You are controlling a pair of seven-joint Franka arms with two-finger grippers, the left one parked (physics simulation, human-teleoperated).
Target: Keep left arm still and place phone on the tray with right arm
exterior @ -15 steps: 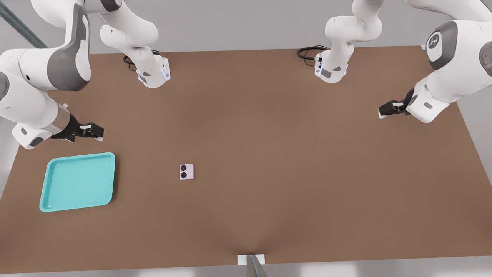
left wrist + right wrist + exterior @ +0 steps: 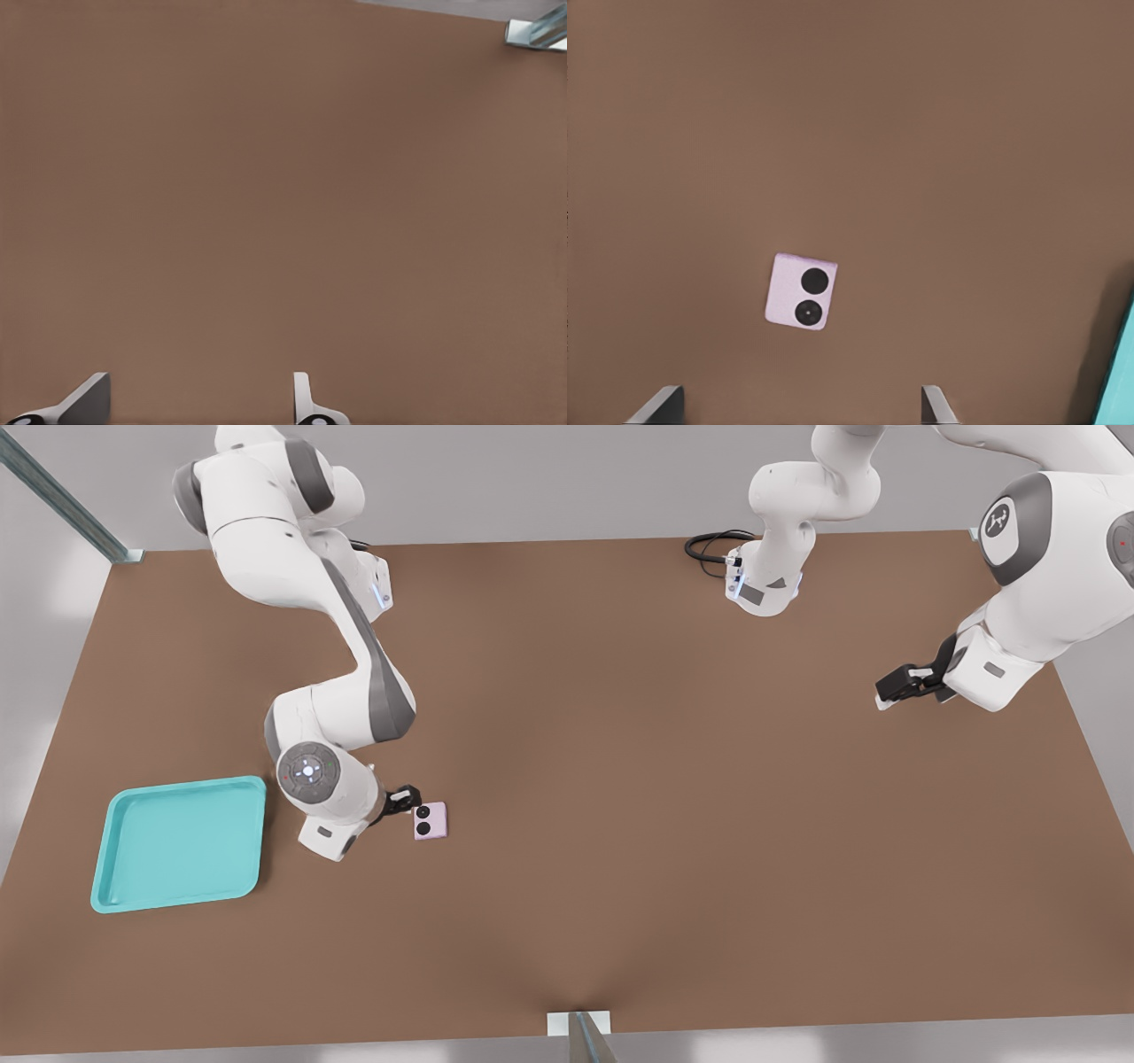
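The phone (image 2: 431, 820) lies flat on the table (image 2: 673, 797), lenses up, well apart from the tray (image 2: 177, 841). The gripper (image 2: 406, 797) hangs just beside it, fingers spread wide, probably to straddle it; it seems not centred yet.

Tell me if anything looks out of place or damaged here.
Nothing stands out. The phone lies flat and intact on the table, the tray sits undisturbed, and the right arm's hand, open, hangs beside the phone.

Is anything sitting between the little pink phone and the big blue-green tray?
Yes: the front view shows the right arm's black gripper and white wrist between the pale pink square phone and flat turquoise tray.
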